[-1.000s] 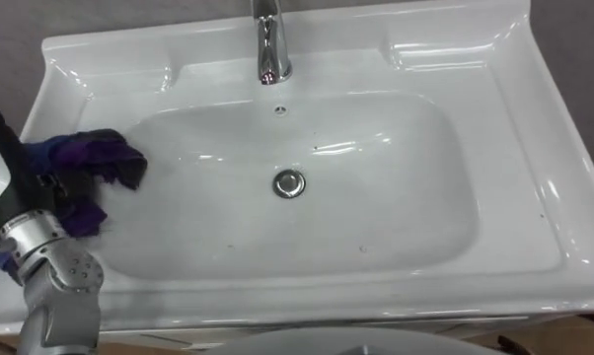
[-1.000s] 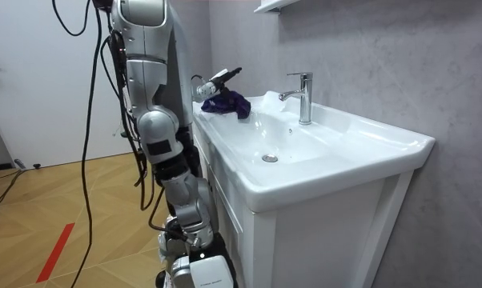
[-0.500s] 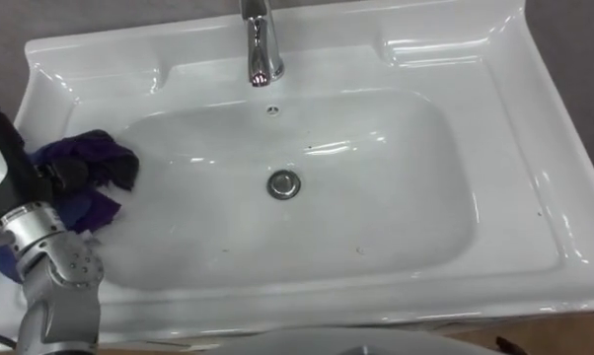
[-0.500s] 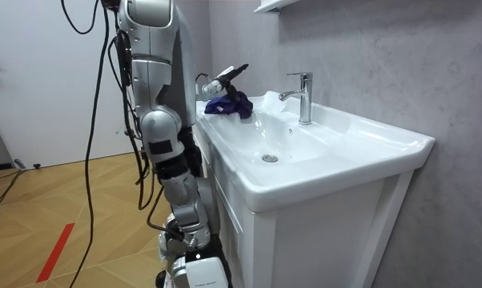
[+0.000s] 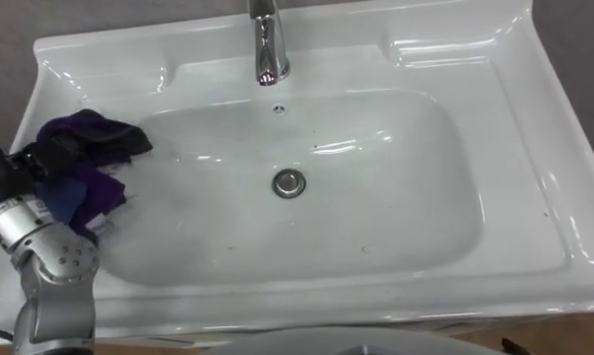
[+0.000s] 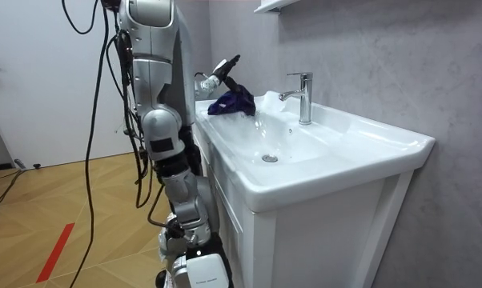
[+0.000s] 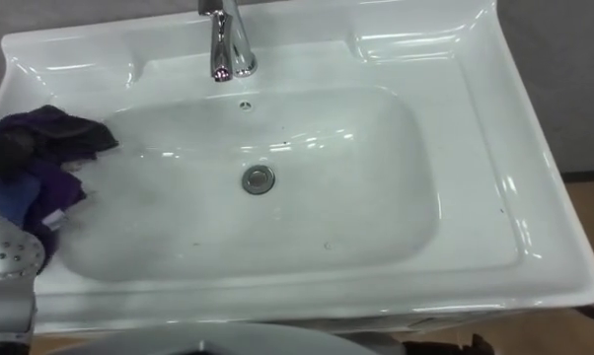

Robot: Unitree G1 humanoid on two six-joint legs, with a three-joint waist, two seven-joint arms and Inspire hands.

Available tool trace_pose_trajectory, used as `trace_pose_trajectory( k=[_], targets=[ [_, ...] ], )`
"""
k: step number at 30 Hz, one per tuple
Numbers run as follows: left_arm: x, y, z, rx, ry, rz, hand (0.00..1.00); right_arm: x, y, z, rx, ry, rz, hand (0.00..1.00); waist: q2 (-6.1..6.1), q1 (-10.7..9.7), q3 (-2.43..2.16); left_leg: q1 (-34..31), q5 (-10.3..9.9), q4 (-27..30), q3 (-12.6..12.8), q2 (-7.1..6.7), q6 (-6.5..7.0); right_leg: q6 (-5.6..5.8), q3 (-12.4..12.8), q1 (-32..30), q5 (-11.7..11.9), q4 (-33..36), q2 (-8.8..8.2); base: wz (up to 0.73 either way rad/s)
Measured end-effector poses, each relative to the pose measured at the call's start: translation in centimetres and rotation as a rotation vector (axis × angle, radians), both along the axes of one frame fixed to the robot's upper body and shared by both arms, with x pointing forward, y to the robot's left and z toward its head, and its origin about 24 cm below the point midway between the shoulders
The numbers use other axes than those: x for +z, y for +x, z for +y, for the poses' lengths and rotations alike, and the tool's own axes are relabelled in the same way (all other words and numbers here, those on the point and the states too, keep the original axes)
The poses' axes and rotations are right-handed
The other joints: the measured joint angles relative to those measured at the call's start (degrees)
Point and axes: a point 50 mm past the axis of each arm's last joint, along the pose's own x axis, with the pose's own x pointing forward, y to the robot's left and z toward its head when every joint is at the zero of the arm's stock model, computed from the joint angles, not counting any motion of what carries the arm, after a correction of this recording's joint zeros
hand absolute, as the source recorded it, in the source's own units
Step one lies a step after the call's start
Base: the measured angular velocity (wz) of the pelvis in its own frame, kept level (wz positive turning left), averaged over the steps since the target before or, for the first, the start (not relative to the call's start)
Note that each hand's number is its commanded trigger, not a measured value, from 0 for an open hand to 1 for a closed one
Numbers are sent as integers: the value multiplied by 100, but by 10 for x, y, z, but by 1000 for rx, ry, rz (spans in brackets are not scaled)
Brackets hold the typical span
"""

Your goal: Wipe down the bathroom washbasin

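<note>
The white basin (image 5: 396, 212) lies below me, its drain (image 5: 289, 182) in the middle of the bowl. A crumpled purple cloth (image 5: 88, 156) hangs over the bowl's left slope and rim. My left hand (image 5: 23, 163) comes in from the left edge, its dark fingers spread open at the cloth's left side. In the room view the left hand (image 6: 222, 72) is raised above the rim with the cloth (image 6: 234, 101) heaped on the basin (image 6: 329, 148) below it. In the right eye view the cloth (image 7: 42, 148) sits at the far left.
A chrome tap (image 5: 267, 44) stands at the back middle of the basin, with an overflow hole just below it. Flat ledges flank the tap. In the room view a grey wall (image 6: 385, 56) backs the white cabinet (image 6: 321, 240), and I stand at its front on a wooden floor.
My left hand has risen a little while the cloth has stayed about where it was. The eye view swayed left, then back.
</note>
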Motion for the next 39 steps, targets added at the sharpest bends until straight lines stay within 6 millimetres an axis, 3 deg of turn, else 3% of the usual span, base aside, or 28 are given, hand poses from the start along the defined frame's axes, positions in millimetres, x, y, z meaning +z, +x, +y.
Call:
trace_pose_trajectory(
  k=[9,11,16,24,39],
  targets=[
    [6,-5,15,88,-317,-197,0,1,6,0,6,-8,-22,0,14,44,5,88,0,-8,-6,4,0,7,29,79,-9,-1,9,-1],
    [2,-7,17,107,-441,-245,0,0,7,2,0,-3,-24,0,-17,63,19,92,0,-11,0,0,0,12,38,74,-16,12,6,0],
    [-5,-14,22,156,-627,-313,0,0,4,3,-3,1,-14,0,-99,171,5,93,0,-10,-2,-1,0,11,38,45,-17,36,4,0],
    [-5,-19,31,187,-679,-358,0,1,4,3,8,-2,-19,0,-142,174,-8,109,0,-8,1,-1,0,11,49,42,-17,73,3,0],
    [-4,-18,32,157,-683,-350,0,1,5,3,13,-3,-23,0,13,176,-43,3,5,0,-7,-1,9,10,34,-58,-16,106,-1,0]
  ],
)
